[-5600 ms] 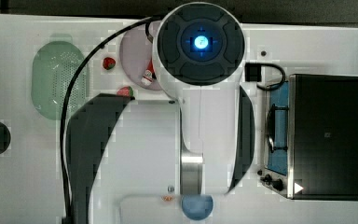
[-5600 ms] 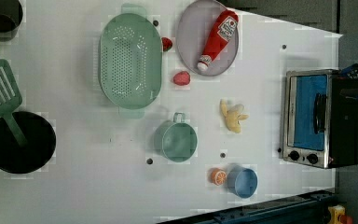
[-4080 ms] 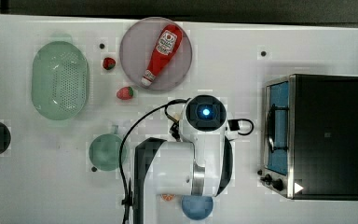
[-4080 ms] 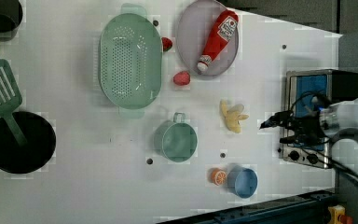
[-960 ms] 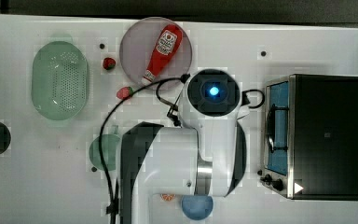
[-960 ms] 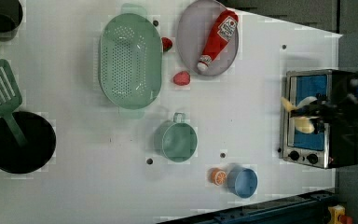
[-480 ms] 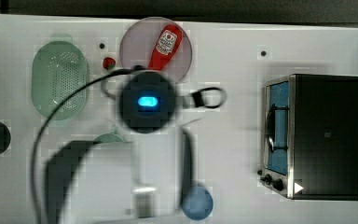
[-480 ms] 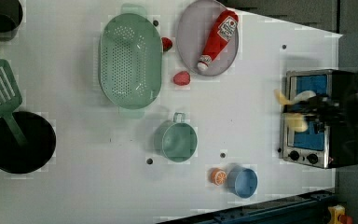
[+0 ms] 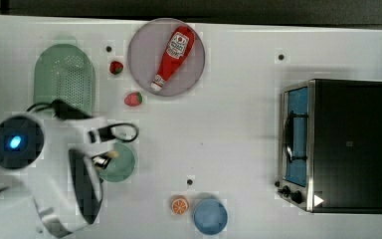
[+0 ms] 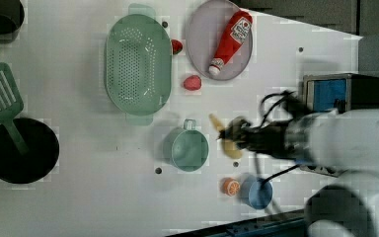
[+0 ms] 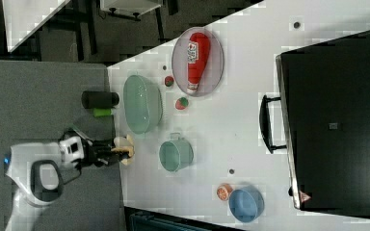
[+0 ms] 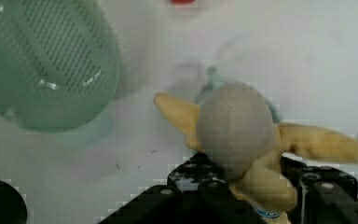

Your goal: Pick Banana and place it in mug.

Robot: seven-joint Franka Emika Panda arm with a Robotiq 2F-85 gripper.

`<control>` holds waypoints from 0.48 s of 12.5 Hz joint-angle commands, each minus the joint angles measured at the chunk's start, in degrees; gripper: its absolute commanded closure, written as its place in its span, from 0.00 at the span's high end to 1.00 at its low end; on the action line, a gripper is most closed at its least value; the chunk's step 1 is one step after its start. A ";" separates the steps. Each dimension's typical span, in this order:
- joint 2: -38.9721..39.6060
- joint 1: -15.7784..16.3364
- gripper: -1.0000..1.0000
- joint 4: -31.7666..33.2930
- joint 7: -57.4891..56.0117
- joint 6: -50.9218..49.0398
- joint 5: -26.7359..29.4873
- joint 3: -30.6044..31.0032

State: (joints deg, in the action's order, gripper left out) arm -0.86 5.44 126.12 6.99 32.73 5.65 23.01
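Above the table, beside the mint-green mug (image 10: 190, 150), the gripper (image 10: 237, 136) is clamped on the banana (image 10: 231, 146) — a pale peeled piece with flaps splayed — carried clear of the surface, seemingly so it can drop into the mug's open mouth.

white table (image 9: 238, 124) with mug (image 9: 122, 167), colander (image 9: 64, 82), plate (image 9: 139, 55), toaster oven (image 9: 348, 144)

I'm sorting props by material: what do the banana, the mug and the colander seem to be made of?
Banana: probably soft foam or rubbery toy plastic, judging by its matte, pale-yellow peel flaps and dull grey core. Mug: likely moulded plastic, with a uniform mint green colour and faint sheen. Colander: likely the same plastic, evenly perforated, with small glossy highlights in the wrist view.
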 commanded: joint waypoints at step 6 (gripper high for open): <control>10.26 -2.06 0.40 7.85 11.85 18.74 0.24 -0.18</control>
State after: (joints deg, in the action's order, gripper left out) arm 9.69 4.68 134.62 14.74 51.03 5.16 23.01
